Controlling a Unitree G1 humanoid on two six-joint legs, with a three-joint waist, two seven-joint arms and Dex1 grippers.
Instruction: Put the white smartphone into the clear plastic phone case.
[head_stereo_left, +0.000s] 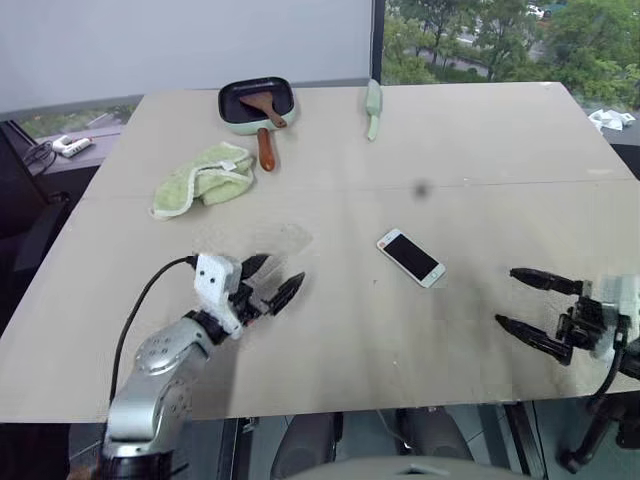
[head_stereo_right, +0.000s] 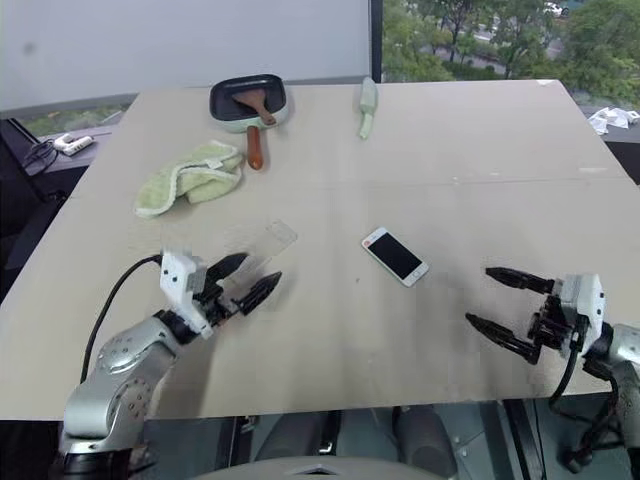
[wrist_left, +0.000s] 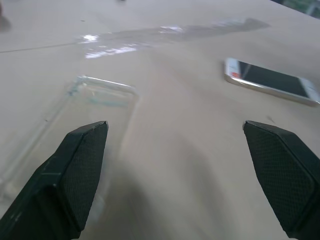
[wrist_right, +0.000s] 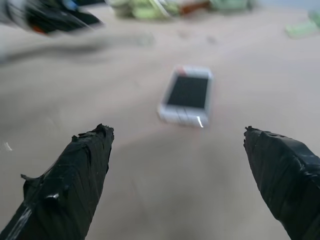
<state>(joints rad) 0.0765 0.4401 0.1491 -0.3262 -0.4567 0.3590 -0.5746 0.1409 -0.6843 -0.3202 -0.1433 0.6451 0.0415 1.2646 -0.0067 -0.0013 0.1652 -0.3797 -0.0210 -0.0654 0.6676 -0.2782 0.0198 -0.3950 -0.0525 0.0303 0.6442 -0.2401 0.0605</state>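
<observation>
The white smartphone (head_stereo_left: 410, 257) lies flat, screen up, near the middle of the table. The clear plastic phone case (head_stereo_right: 272, 238) lies flat to its left, faint against the tabletop. My left gripper (head_stereo_left: 282, 272) is open and hovers just short of the case's near end, with nothing between its fingers. In the left wrist view the case (wrist_left: 95, 107) sits ahead of one finger and the phone (wrist_left: 272, 81) lies off to the far side. My right gripper (head_stereo_left: 507, 296) is open and empty to the right of the phone, pointing toward it (wrist_right: 186, 95).
At the back of the table (head_stereo_left: 480, 210) are a green pan with a wooden spatula (head_stereo_left: 257, 105), a crumpled green cloth (head_stereo_left: 205, 175) and a pale green object (head_stereo_left: 373, 108). The table's front edge runs just below both grippers.
</observation>
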